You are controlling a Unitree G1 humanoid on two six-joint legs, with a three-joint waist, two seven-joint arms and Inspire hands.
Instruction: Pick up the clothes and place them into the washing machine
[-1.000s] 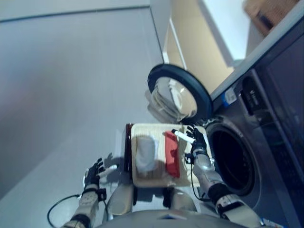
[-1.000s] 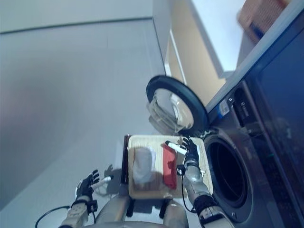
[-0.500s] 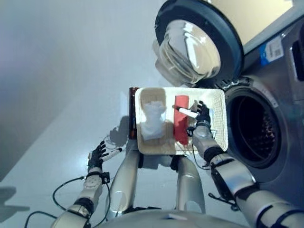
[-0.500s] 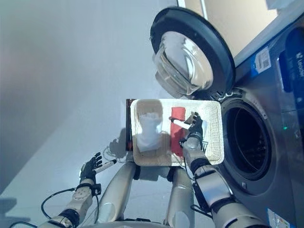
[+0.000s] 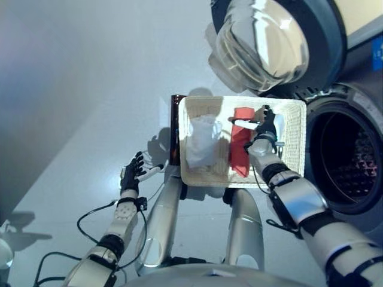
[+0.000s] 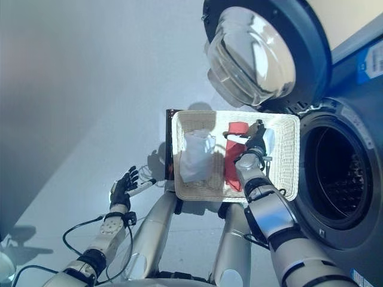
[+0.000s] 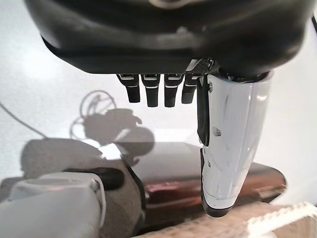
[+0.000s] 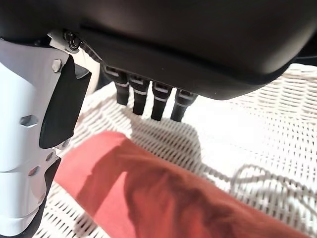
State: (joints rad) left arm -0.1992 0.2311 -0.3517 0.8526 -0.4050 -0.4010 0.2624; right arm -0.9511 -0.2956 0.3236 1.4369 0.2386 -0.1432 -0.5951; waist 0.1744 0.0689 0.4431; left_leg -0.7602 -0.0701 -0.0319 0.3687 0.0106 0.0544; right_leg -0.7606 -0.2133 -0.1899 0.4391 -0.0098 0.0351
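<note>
Your left hand (image 5: 133,175) hangs idle over the floor, fingers spread and empty. In the white wicker basket (image 5: 293,149) lie a pale cloth (image 5: 202,141) and, beside it, a red cloth (image 5: 241,149). Your right hand (image 5: 266,128) hovers over the red one, fingers loose, gripping nothing yet. The washing machine (image 6: 344,179) stands at right, its door (image 6: 263,51) swung open and drum dark; both pieces still need loading. No label is legible.
</note>
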